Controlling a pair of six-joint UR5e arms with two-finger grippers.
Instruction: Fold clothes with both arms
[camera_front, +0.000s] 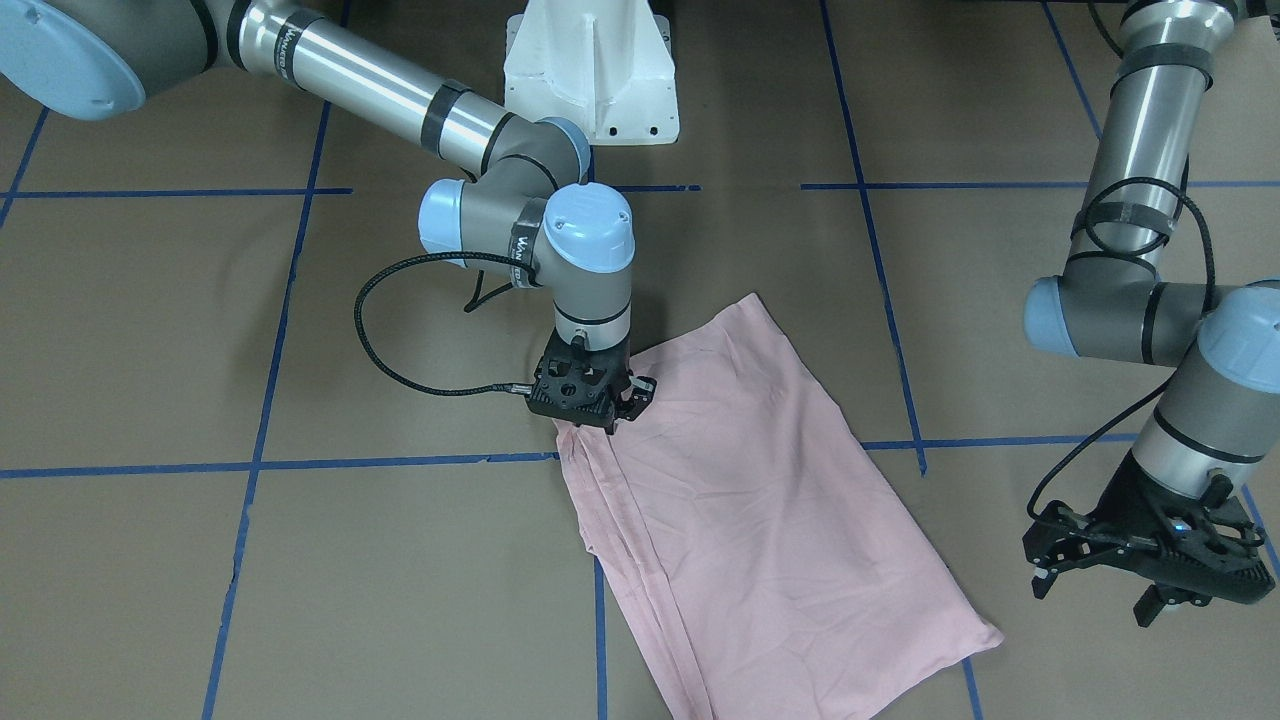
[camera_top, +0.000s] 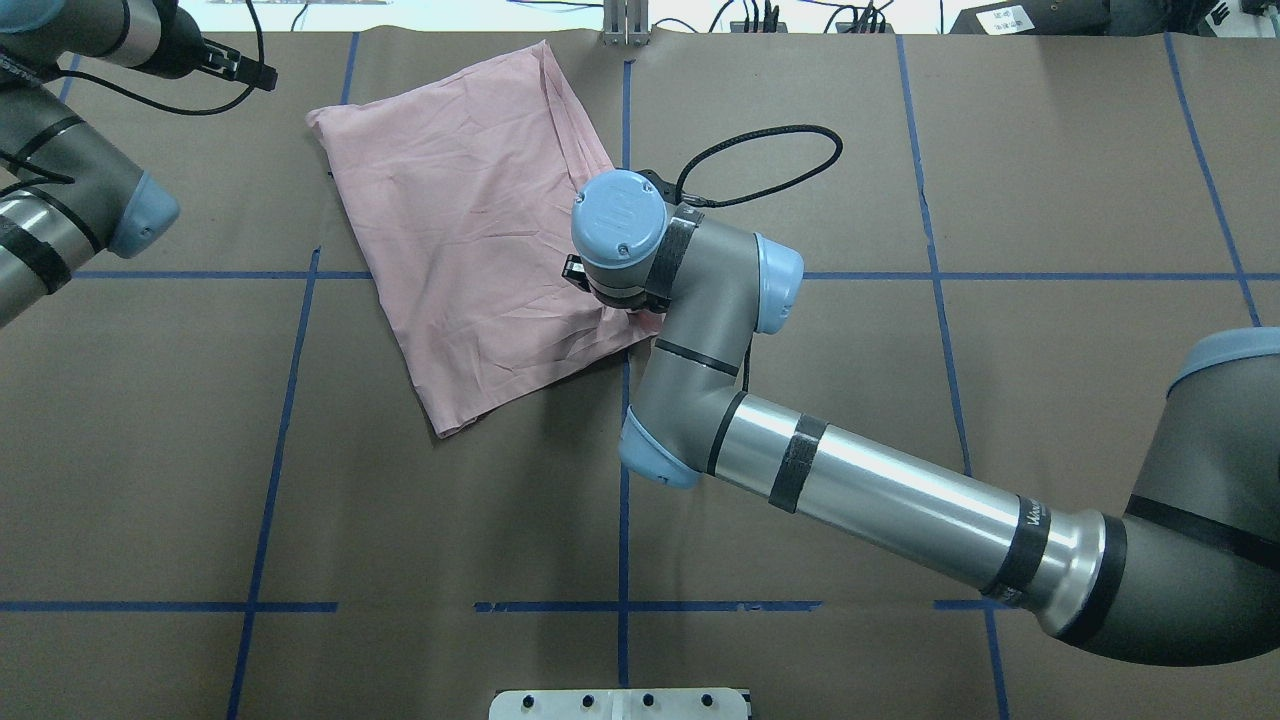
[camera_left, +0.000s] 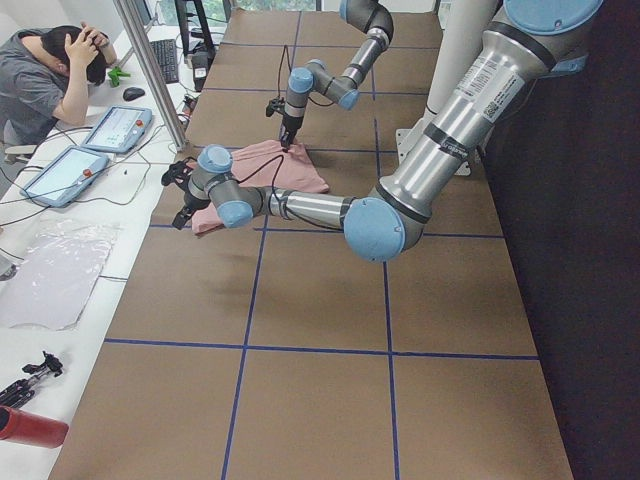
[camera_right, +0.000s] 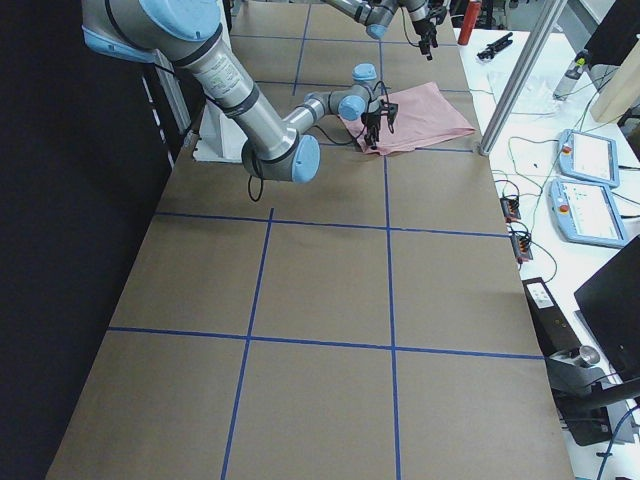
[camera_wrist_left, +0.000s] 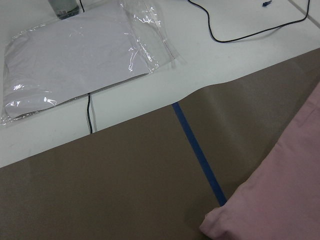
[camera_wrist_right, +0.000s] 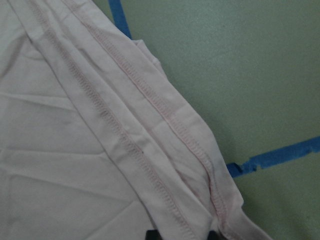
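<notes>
The pale pink T-shirt (camera_front: 760, 500) lies folded into a slanted rectangle, plain side up, near the table's operator-side edge (camera_top: 470, 250). My right gripper (camera_front: 600, 420) points straight down on the shirt's stacked hems at its edge. In the right wrist view its dark fingertips (camera_wrist_right: 150, 233) stand apart with the stitched hems (camera_wrist_right: 165, 200) between them, and it is closing. My left gripper (camera_front: 1092, 597) is open and empty, and hovers clear of the shirt beyond its far corner (camera_wrist_left: 215, 225). No print shows.
Brown paper with blue tape lines (camera_front: 400, 462) covers the table. The white pedestal base (camera_front: 590, 70) stands at the robot's side. Beyond the table's edge, a white bench holds a plastic-wrapped sheet (camera_wrist_left: 75, 55), cables and tablets (camera_left: 115, 125); an operator (camera_left: 40, 80) sits there.
</notes>
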